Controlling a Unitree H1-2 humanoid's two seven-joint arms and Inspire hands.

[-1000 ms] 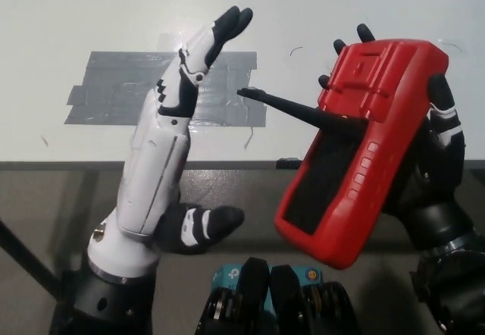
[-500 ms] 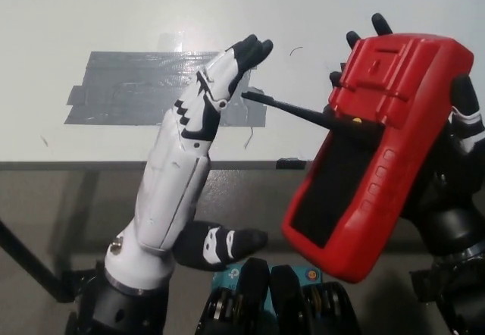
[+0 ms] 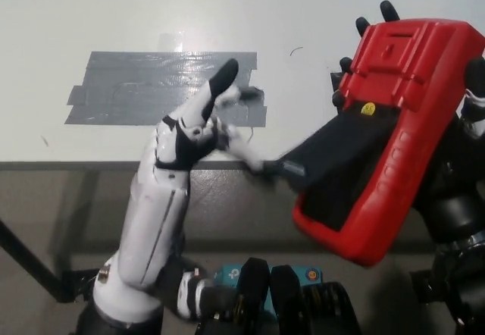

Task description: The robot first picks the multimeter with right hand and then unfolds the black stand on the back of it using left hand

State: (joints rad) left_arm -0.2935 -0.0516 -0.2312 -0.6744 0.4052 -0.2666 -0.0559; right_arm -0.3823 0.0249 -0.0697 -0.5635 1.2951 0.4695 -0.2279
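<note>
Multimeter point(image 3: 398, 134): red, back up, gripped aloft by right hand point(image 3: 455, 191) at picture right; pick-up done
Stand point(image 3: 333, 161): black, partly swung out, not fully unfolded
Left hand point(image 3: 189, 134): holds nothing, fingers point(image 3: 242, 149) stretched to stand's tip, blurred

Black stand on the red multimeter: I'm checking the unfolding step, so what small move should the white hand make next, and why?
Probably draw the white left hand slightly further from the red multimeter, held by the black right hand. The black stand is already swung out, its tip at the blurred white fingers, but may not be fully open.
</note>
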